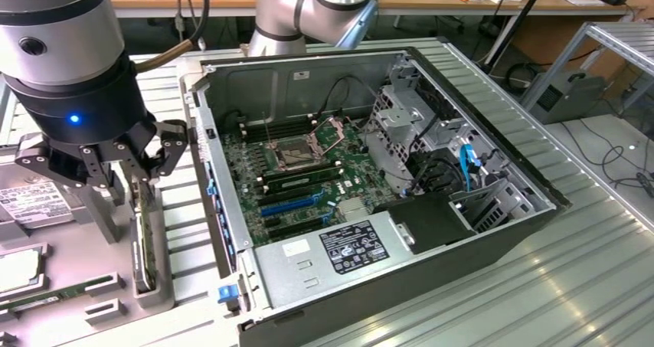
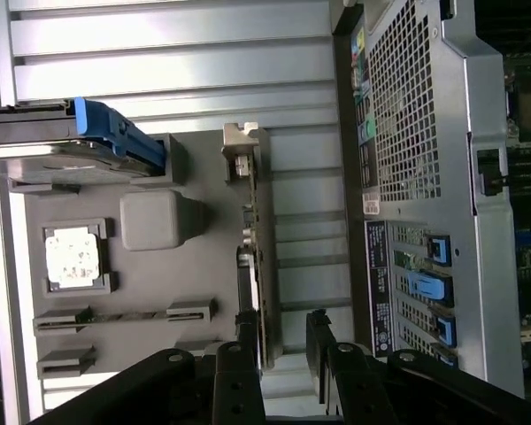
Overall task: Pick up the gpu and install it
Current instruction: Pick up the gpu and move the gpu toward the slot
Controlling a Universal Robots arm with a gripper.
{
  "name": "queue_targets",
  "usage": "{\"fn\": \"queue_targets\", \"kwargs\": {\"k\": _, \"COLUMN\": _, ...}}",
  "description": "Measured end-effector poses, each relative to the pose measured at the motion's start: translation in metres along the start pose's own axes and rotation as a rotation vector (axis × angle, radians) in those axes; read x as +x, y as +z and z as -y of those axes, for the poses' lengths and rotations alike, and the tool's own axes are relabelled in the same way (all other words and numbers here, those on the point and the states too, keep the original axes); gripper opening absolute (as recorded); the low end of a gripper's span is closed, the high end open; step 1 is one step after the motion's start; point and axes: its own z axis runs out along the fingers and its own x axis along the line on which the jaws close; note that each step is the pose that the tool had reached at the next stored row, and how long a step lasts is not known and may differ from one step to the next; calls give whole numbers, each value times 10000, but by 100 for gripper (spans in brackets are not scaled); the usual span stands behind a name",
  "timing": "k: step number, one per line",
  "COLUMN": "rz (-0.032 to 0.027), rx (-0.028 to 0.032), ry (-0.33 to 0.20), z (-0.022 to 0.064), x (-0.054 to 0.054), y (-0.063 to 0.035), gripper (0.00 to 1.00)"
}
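**Desk:** The gripper (image 1: 122, 198) — what is it doing here?

**Photographer:** It hangs over the grey parts tray (image 2: 203, 266), on the exterior view's left, fingers (image 2: 317, 341) spread apart and pinching nothing. The gpu (image 1: 144, 247) stands on edge in its holder just below, silver bracket (image 2: 241, 146) at one end, beside the open computer case (image 1: 338, 301).

**Desk:** Is it lined up?

**Photographer:** Not cleanly, by the wrist view. One finger sits almost over the card's top edge, and the other stands off to the side. I can't tell whether that finger is clear of the card.

**Desk:** So what is the risk?

**Photographer:** As I read it, a straight drop could land that finger on the card edge and press it into the holder. An off-centre squeeze could tilt the thin card or let it slip. The bracket might also catch on the holder as the card is lifted.

**Desk:** And the case?

**Photographer:** A crooked grip would likely carry over to the blue slot (image 1: 291, 203) on the board. A tilted card could jam there, or knock the case wall close by.
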Motion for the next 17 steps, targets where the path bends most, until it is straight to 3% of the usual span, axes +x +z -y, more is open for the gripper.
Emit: {"fn": "queue_targets", "kwargs": {"k": 17, "rz": -1, "rx": 0, "ry": 0, "z": -50, "x": 7, "y": 112, "gripper": 36}}
